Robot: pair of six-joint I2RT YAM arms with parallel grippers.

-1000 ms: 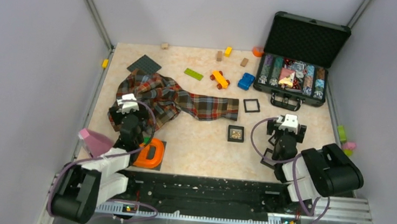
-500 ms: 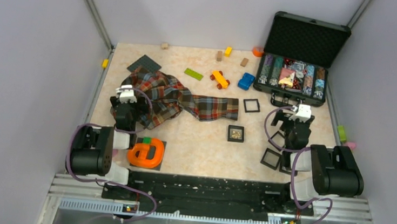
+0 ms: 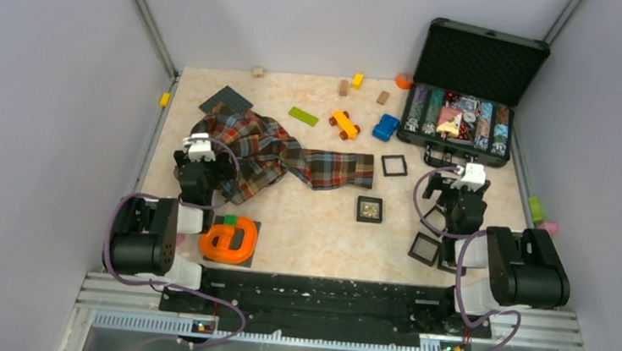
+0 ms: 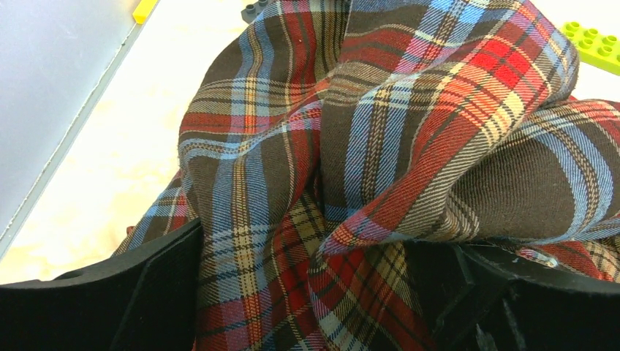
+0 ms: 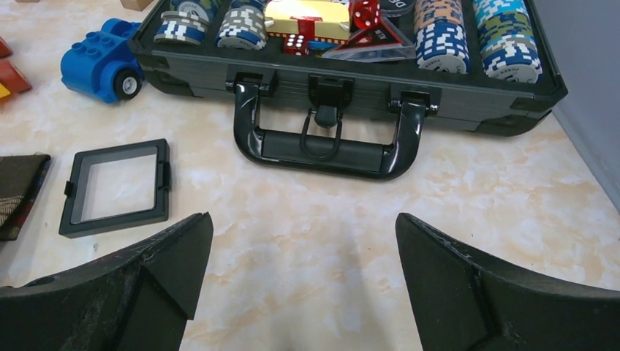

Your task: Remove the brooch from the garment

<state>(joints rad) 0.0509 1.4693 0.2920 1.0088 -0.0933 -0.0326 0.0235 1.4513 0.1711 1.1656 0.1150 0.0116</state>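
Note:
The plaid garment (image 3: pixel 276 151) lies crumpled on the left half of the table and fills the left wrist view (image 4: pixel 380 146). My left gripper (image 3: pixel 206 156) sits at its left edge. Its jaws are wide apart, with folds of cloth bunched between them (image 4: pixel 314 292). My right gripper (image 3: pixel 460 182) is open and empty over bare table in front of the case (image 5: pixel 303 278). No brooch shows on the cloth. A small black box (image 3: pixel 369 209) holds something gold, too small to identify.
An open black case (image 3: pixel 466 113) of poker chips stands at the back right, its handle (image 5: pixel 329 150) just ahead of my right gripper. Empty black frames (image 3: pixel 393 165) (image 3: pixel 423 248), an orange object (image 3: pixel 230 241), a yellow wheeled brick (image 3: pixel 344 124), a blue toy car (image 3: pixel 386 127) and a dark plate (image 3: pixel 226 100) lie around.
Since a second ago both arms have reached slightly further forward. The left gripper went up to the garment's left edge and the right gripper moved forward, toward the case. Nothing has moved in the last half second.

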